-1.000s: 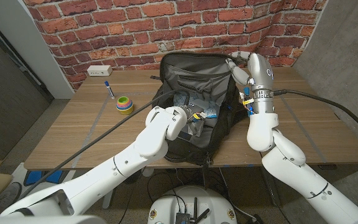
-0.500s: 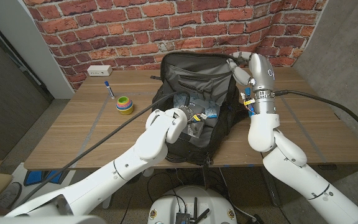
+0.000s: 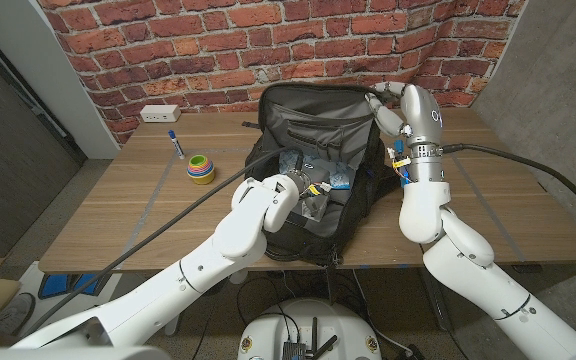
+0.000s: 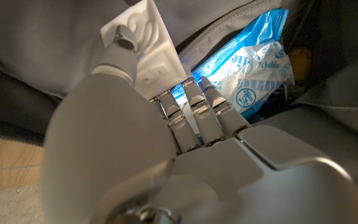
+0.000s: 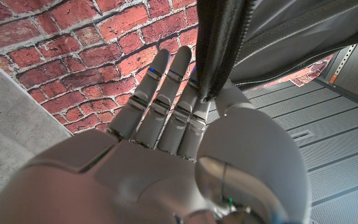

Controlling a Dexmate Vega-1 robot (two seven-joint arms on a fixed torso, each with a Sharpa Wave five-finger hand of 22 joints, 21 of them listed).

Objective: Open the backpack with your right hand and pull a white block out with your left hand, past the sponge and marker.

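The black and grey backpack (image 3: 318,150) lies open on the wooden table (image 3: 118,215). My right hand (image 3: 396,108) pinches the edge of its black flap (image 5: 219,43) between thumb and fingers and holds it up. My left hand (image 3: 306,190) reaches into the bag's opening. In the left wrist view that hand (image 4: 166,143) has its thumb and fingers closing around a white block (image 4: 145,46). Beside the block lies a blue and white plastic packet (image 4: 253,68), with something yellow (image 4: 298,62) behind it. I cannot make out a marker inside the bag.
A blue marker (image 3: 175,143), a white power strip (image 3: 159,113) and a roll of coloured rings (image 3: 200,168) lie on the table left of the backpack. A brick wall (image 3: 218,40) stands behind the table. Black cables run along both arms.
My left forearm has barely moved, with the hand still in the bag. The right hand has kept its hold on the flap.
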